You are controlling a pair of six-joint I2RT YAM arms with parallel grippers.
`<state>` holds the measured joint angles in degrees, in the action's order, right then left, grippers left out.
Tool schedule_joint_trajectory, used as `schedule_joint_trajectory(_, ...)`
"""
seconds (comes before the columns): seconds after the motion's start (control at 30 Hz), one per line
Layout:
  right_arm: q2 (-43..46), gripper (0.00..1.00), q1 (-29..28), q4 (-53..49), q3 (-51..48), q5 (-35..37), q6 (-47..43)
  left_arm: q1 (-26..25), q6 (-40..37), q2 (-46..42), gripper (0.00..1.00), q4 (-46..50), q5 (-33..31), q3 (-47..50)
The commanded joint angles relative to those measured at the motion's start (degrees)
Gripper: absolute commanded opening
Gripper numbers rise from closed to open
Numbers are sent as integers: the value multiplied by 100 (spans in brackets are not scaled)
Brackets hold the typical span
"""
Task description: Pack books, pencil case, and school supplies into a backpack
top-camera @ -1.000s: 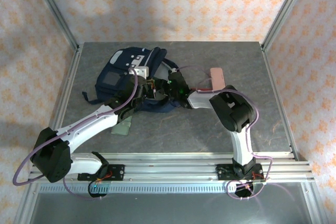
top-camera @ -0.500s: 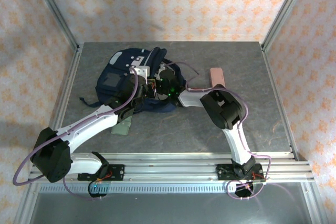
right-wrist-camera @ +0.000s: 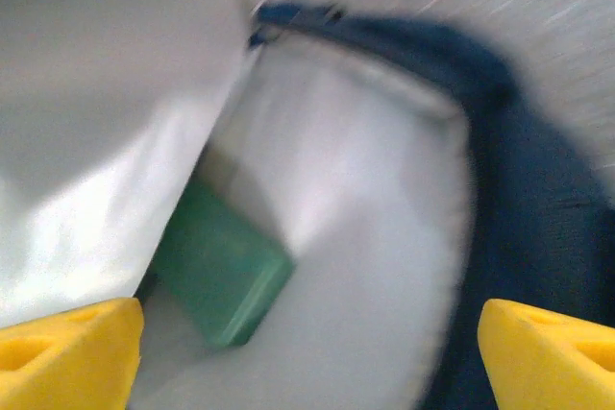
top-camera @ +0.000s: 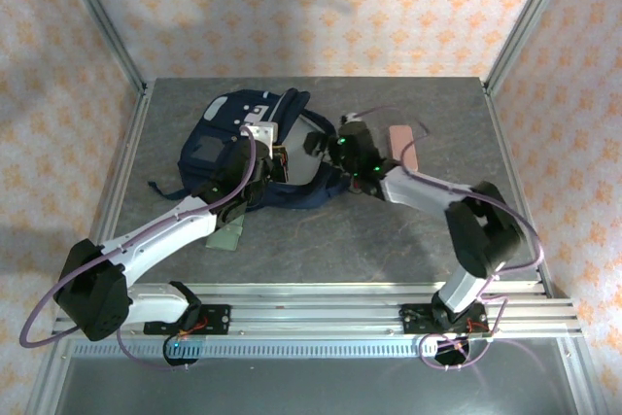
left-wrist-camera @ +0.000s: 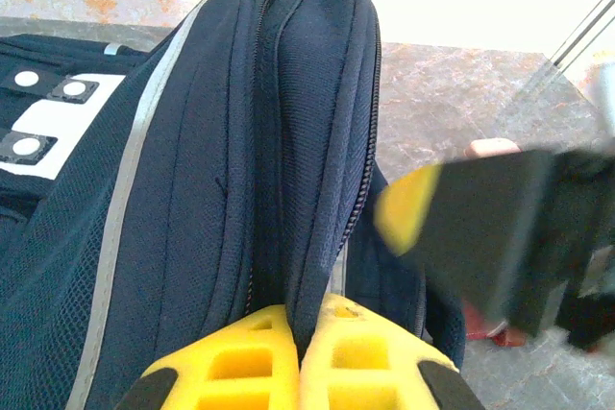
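Right jaws now spread wide, pulled back from backpack [left-wrist-camera: 192,189] mouth; green item [right-wrist-camera: 221,271] lies inside; left jaws pressed together, pinching backpack rim

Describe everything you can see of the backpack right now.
The backpack is navy woven fabric with white and light-blue front patches, a grey stripe and dark straps. It lies on the table, main zip open onto pale lining. The left tool is shut on fabric beside the zip; the right tool stands open at the mouth. A flat green item lies inside.
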<state>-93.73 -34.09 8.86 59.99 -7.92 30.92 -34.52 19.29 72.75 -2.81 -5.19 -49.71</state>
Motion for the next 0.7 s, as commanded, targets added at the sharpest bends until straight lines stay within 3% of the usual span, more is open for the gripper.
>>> schedule_joint_trajectory(0.0,197,97,410,-1735,82,1364,-239,-91,-162,-33,0,-309,-73,-376)
schedule_joint_trajectory(0.1,-49,100,949,-2707,386,1818,-179,-90,-171,-15,0,-308,-70,-373)
schedule_joint_trajectory(0.33,-535,100,1542,-2822,510,2482,-567,-90,-114,-64,0,-299,-48,-306)
schedule_joint_trajectory(0.67,-1141,100,2032,-2589,602,1915,-1115,-74,-133,-54,0,-325,-70,-319)
